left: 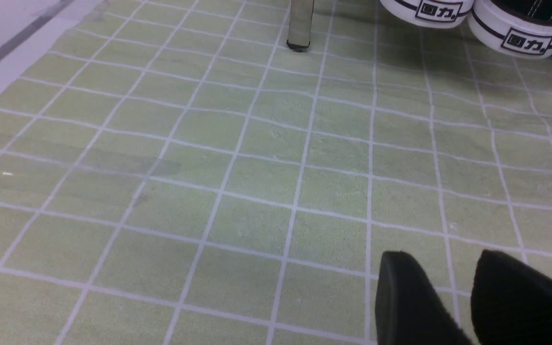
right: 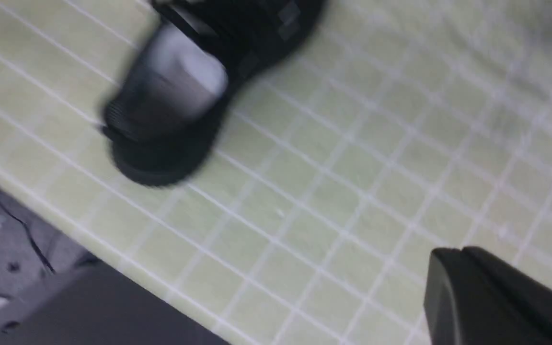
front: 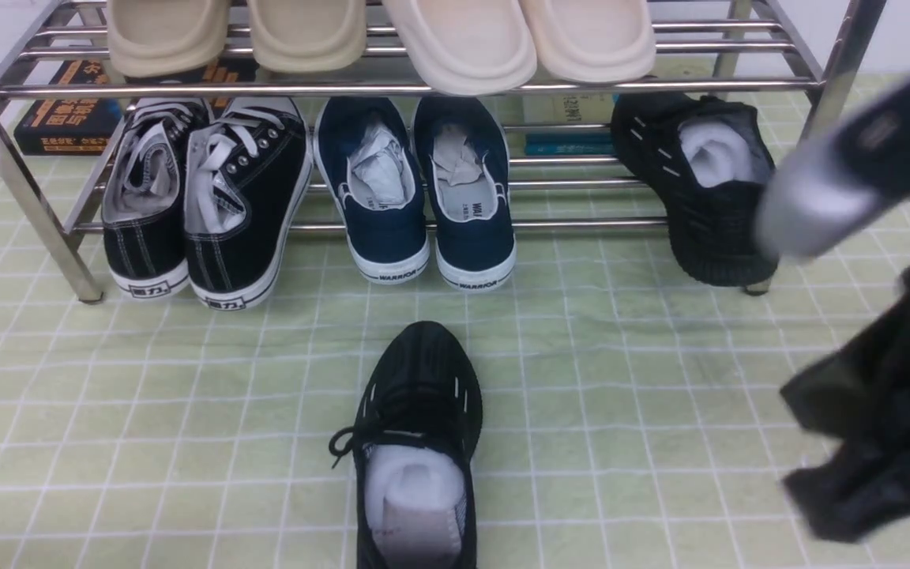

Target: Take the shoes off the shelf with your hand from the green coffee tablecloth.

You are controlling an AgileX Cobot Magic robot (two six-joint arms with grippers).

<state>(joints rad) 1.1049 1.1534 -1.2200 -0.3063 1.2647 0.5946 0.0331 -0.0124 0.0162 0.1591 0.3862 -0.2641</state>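
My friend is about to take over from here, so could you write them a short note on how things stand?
Right gripper: shut, nothing held.
Left gripper: a gap shows between its fingertips, over bare cloth.
Shoes: one all-black shoe lies on the green tablecloth, in front of the rack; its mate is on the lower tier, far right.
Done: one shoe is off the rack.
Left: take its mate down, probably beside the first.

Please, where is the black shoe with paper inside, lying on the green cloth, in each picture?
Front view: black shoe, lower middle.
Left wrist view: not in it.
Right wrist view: upper left, blurred.
Shared landmark: the green cloth with its white grid.
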